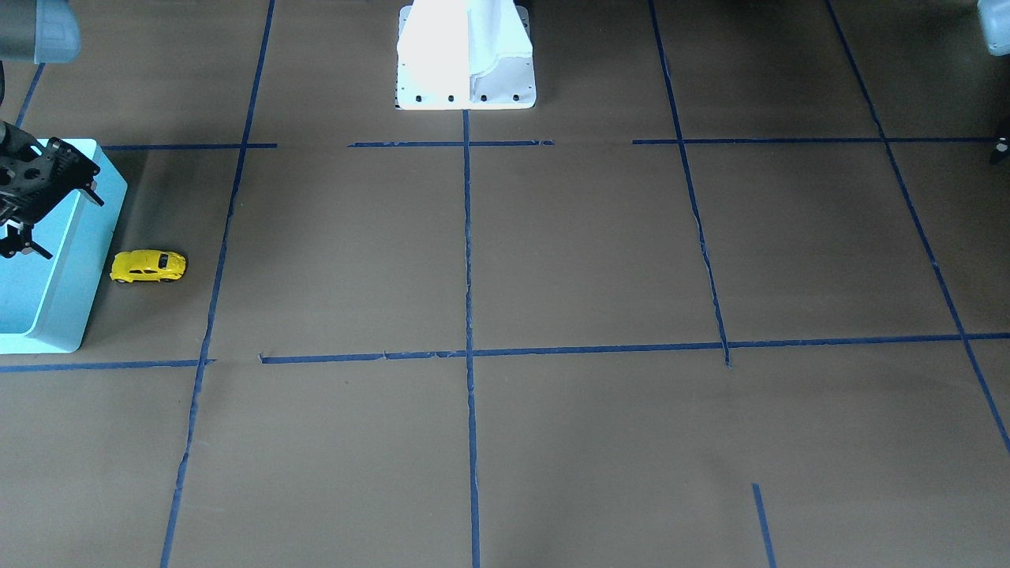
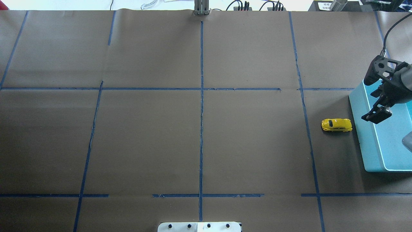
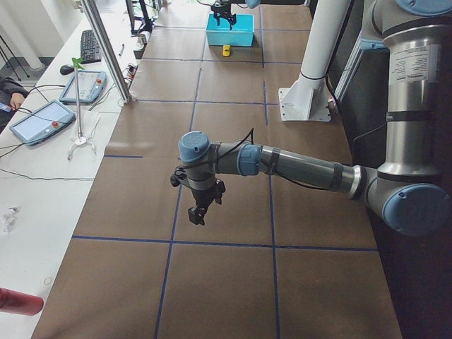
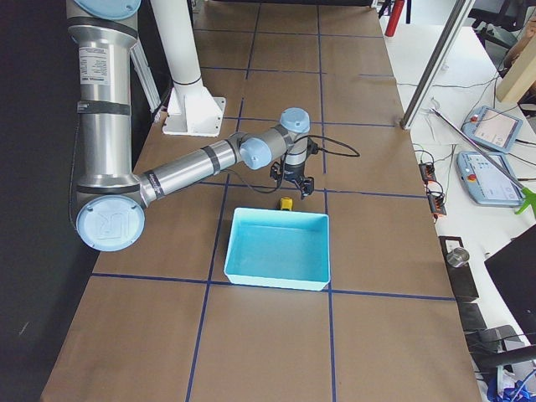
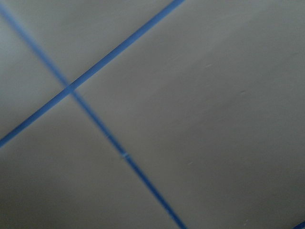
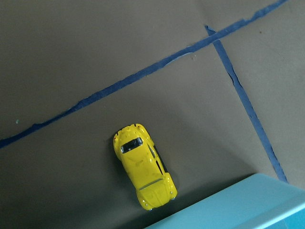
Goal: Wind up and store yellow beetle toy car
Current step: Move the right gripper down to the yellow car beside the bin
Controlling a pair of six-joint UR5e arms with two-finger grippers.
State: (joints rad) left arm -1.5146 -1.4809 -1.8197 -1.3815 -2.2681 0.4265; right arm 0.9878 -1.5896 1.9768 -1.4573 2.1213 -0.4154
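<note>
The yellow beetle toy car (image 1: 148,267) (image 2: 336,125) rests on its wheels on the brown table, close beside the light blue bin (image 1: 87,260) (image 2: 357,129). It lies free, with nothing touching it. The right wrist view looks straight down on the car (image 6: 143,167), with the bin's corner (image 6: 248,205) below it. My right gripper (image 1: 47,229) (image 2: 376,109) hangs open and empty above the bin's rim on the car's side. My left gripper (image 3: 201,212) hovers over bare table far from the car, and it is open.
Blue tape lines (image 2: 201,96) divide the brown table into squares. The white robot base (image 1: 465,55) stands at the table's middle edge. A side bench with tablets (image 3: 42,120) and a metal post (image 3: 106,49) runs along the far side.
</note>
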